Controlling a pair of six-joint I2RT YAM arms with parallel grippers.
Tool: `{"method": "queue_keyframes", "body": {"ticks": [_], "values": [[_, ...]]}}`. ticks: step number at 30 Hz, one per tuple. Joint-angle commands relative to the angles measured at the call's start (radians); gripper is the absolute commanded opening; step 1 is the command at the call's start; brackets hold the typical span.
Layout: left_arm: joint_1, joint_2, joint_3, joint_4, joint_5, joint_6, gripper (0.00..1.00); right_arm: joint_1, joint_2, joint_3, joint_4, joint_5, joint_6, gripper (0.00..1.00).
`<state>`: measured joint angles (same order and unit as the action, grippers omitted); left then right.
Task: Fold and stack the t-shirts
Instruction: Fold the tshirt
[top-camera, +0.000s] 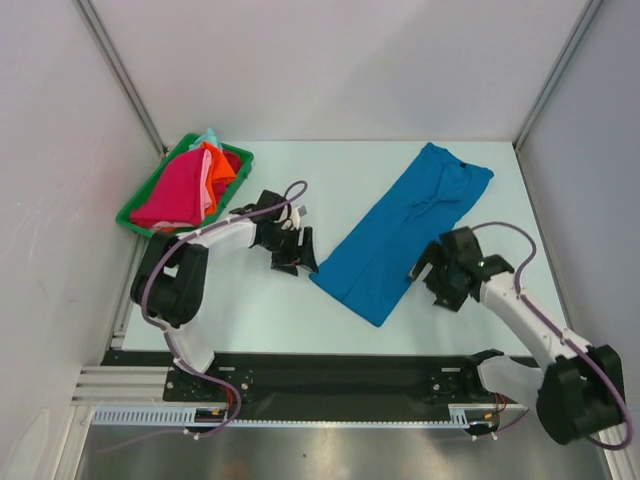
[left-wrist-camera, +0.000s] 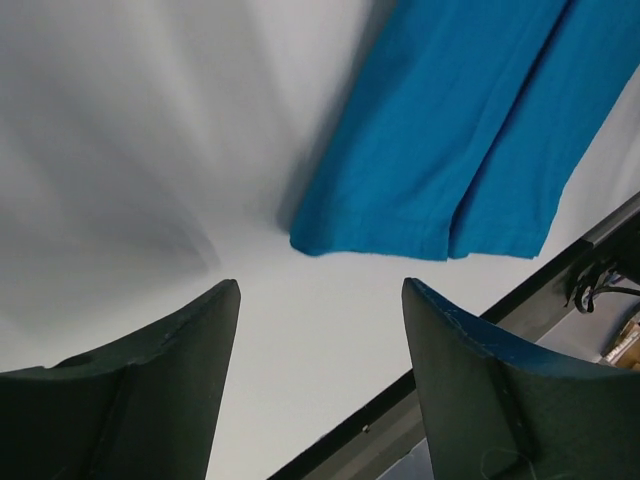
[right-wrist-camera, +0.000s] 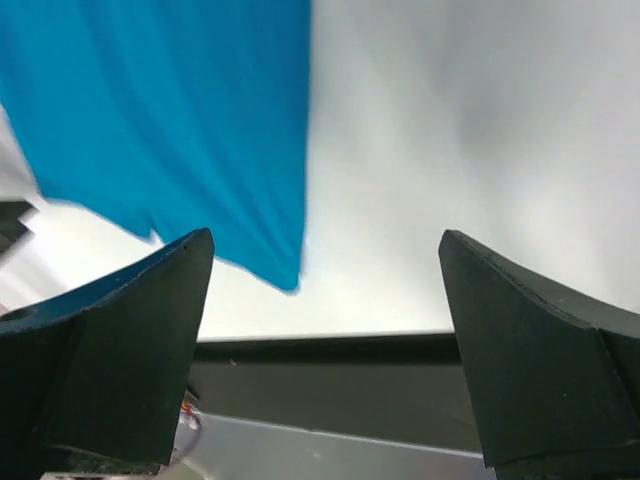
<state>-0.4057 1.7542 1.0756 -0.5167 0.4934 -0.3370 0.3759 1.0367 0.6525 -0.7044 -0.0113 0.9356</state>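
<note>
In the middle of the white table (top-camera: 300, 180) the bright blue t-shirt (top-camera: 405, 232) lies flat as a long strip, running on a slant from its collar end at the far right down to its hem end nearer the arms. The left gripper (top-camera: 295, 260) sits just beside the left corner of that hem; whether it touches the cloth cannot be told from above. In the left wrist view its two dark fingers (left-wrist-camera: 150, 400) stand wide apart with only bare table between them, and the hem of the blue shirt (left-wrist-camera: 450, 130) lies a little beyond the tips. The right gripper (top-camera: 430, 277) sits at the right long edge of the shirt, near its hem end. The right wrist view shows its fingers (right-wrist-camera: 110, 340) spread wide as well, gripping nothing, with the blue cloth (right-wrist-camera: 170, 110) ahead on the left. At the far left corner a green tray (top-camera: 128, 217) holds the other shirts in a loose heap: a magenta one (top-camera: 175, 190) at the near end, an orange one (top-camera: 218, 165) beside it, and a pale mint edge (top-camera: 208, 135) at the far end.
</note>
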Motion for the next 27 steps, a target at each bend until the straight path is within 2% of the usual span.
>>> {"method": "queue_keyframes", "body": {"ticks": [1, 4, 5, 7, 8, 13, 15, 17, 21, 26, 27], "values": [[0.001, 0.036, 0.09, 0.058, 0.02, 0.065, 0.71, -0.186, 0.097, 0.137, 0.048, -0.004, -0.227, 1.0], [-0.002, 0.088, 0.116, 0.066, 0.037, 0.067, 0.68, -0.326, 0.219, 0.197, 0.132, -0.047, -0.311, 1.0], [-0.004, 0.103, 0.121, 0.07, 0.045, 0.067, 0.66, -0.41, 0.255, 0.25, 0.153, -0.064, -0.328, 1.0], [-0.008, 0.138, 0.127, 0.089, 0.074, 0.066, 0.56, -0.465, 0.367, 0.314, 0.231, -0.093, -0.392, 1.0], [-0.012, 0.149, 0.129, 0.09, 0.091, 0.066, 0.54, -0.504, 0.405, 0.39, 0.253, -0.122, -0.414, 1.0], [-0.024, 0.18, 0.097, 0.111, 0.085, 0.058, 0.5, -0.548, 0.673, 0.636, 0.337, -0.073, -0.534, 0.97], [-0.024, 0.186, 0.086, 0.122, 0.094, 0.056, 0.49, -0.592, 0.735, 0.708, 0.373, -0.096, -0.517, 0.88], [-0.024, 0.195, 0.081, 0.124, 0.093, 0.056, 0.44, -0.62, 0.821, 0.748, 0.44, -0.141, -0.483, 0.68], [-0.024, 0.205, 0.078, 0.118, 0.088, 0.062, 0.28, -0.655, 0.957, 0.896, 0.464, -0.138, -0.462, 0.69], [-0.024, 0.188, 0.046, 0.127, 0.094, 0.059, 0.18, -0.666, 1.062, 0.999, 0.445, -0.133, -0.474, 0.71], [-0.024, 0.185, 0.028, 0.138, 0.096, 0.056, 0.11, -0.666, 1.089, 1.009, 0.451, -0.139, -0.481, 0.71]]}}
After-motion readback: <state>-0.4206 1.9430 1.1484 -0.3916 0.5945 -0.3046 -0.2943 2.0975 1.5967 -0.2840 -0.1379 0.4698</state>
